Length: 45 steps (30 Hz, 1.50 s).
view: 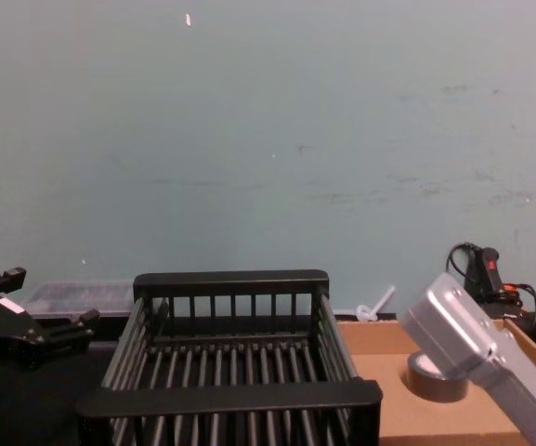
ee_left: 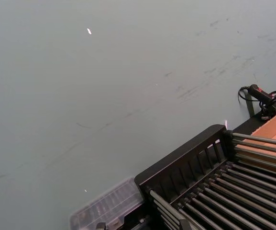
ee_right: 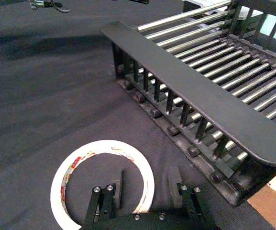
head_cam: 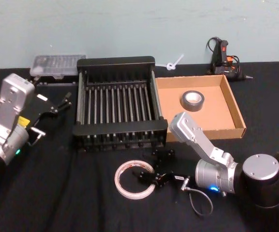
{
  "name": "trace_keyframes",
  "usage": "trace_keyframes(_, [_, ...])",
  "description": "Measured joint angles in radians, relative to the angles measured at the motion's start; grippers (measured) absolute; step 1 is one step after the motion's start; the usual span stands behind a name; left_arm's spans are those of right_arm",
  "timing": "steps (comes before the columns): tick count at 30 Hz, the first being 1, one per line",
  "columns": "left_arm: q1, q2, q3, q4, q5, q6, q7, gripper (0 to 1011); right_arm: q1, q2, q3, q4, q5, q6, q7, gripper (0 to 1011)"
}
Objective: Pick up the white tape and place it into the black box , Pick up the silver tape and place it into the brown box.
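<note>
**Two tapes, two boxes: right gripper open at the white ring**

You have two rolls of tape and two boxes on the black-clothed worktop (head_cam: 81, 193). The wide, flat white ring of tape (head_cam: 134, 179) with small red marks on its inner face lies flat on the cloth, near the front wall of the black slatted plastic crate (head_cam: 117, 104) but apart from it. The small, thick grey-silver roll of duct tape (head_cam: 192, 100) lies inside the shallow tan cardboard tray (head_cam: 236, 113), toward its back half. The tray stands just beside the crate on the robot's right, their walls close together. The crate holds nothing that you can see.

Your right gripper (head_cam: 143, 176) reaches low over the cloth from the right. Its fingers are spread apart: in the right wrist view one finger (ee_right: 117, 184) stands inside the white ring, the other finger (ee_right: 174, 183) outside it, with the ring's band between them. Whether either finger touches the tape you cannot tell.

Your left gripper (head_cam: 66, 100) is held off to the left of the crate, above the cloth and holding nothing; its fingers are wide open.

Behind the crate lie one clear plastic case (head_cam: 57, 66) and, at the back right, one black glue gun (head_cam: 222, 59).
</note>
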Motion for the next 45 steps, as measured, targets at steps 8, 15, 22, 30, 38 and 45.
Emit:
trace_keyframes(8, [0.0,0.0,0.0,0.0,0.0,0.0,0.0,1001,0.0,0.0,0.0,0.0,0.0,0.0,0.001,562])
trace_keyframes(15, [0.0,0.0,0.0,0.0,0.0,0.0,0.0,1001,0.0,0.0,0.0,0.0,0.0,0.0,0.001,522])
trace_keyframes(22, [0.0,0.0,0.0,0.0,0.0,0.0,0.0,1001,0.0,0.0,0.0,0.0,0.0,0.0,0.001,404])
trace_keyframes(30, [0.0,0.0,0.0,0.0,0.0,0.0,0.0,1001,-0.002,-0.001,0.004,-0.003,-0.002,-0.001,-0.004,156])
trace_keyframes(38, [0.0,0.0,0.0,0.0,0.0,0.0,0.0,1001,-0.002,-0.001,0.005,-0.003,-0.002,-0.001,-0.004,101])
trace_keyframes(45, [0.0,0.0,0.0,0.0,0.0,0.0,0.0,1001,-0.001,-0.001,0.004,-0.002,-0.002,-0.002,-0.004,101])
